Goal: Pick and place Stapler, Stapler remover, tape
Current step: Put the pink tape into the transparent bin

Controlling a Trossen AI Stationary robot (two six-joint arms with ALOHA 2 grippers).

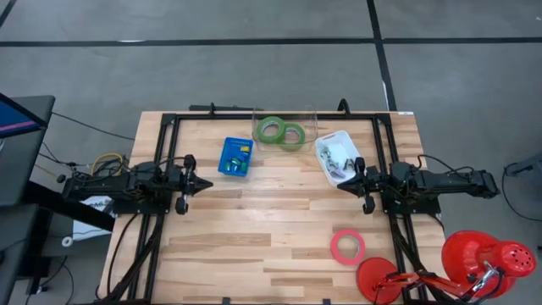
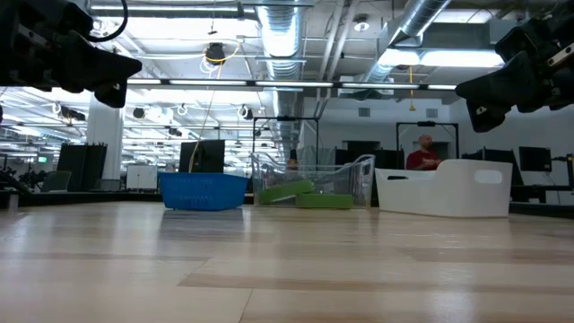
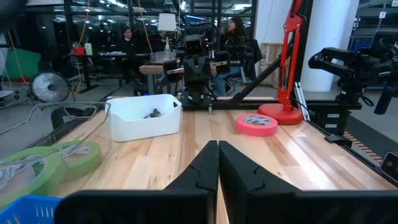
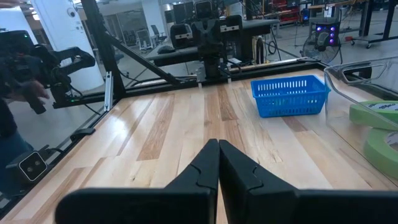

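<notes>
Two green tape rolls (image 1: 271, 130) (image 1: 293, 135) lie flat inside a clear container (image 1: 312, 119) at the table's far middle. A pinkish-red tape roll (image 1: 347, 246) lies flat on the wood near the right front, also in the left wrist view (image 3: 256, 123). A blue basket (image 1: 225, 146) holds small coloured items, and a white bin (image 1: 325, 141) holds small grey items. I cannot make out a stapler or a stapler remover among them. My left gripper (image 1: 210, 183) is shut and held level at the table's left. My right gripper (image 1: 340, 184) is shut at the right, beside the white bin. Both are empty.
A red desk lamp (image 1: 474, 263) stands at the near right corner. A black frame (image 1: 169, 119) runs around the table's edges. Bare wood lies between the two grippers and across the near half of the table. People sit in the room beyond the table.
</notes>
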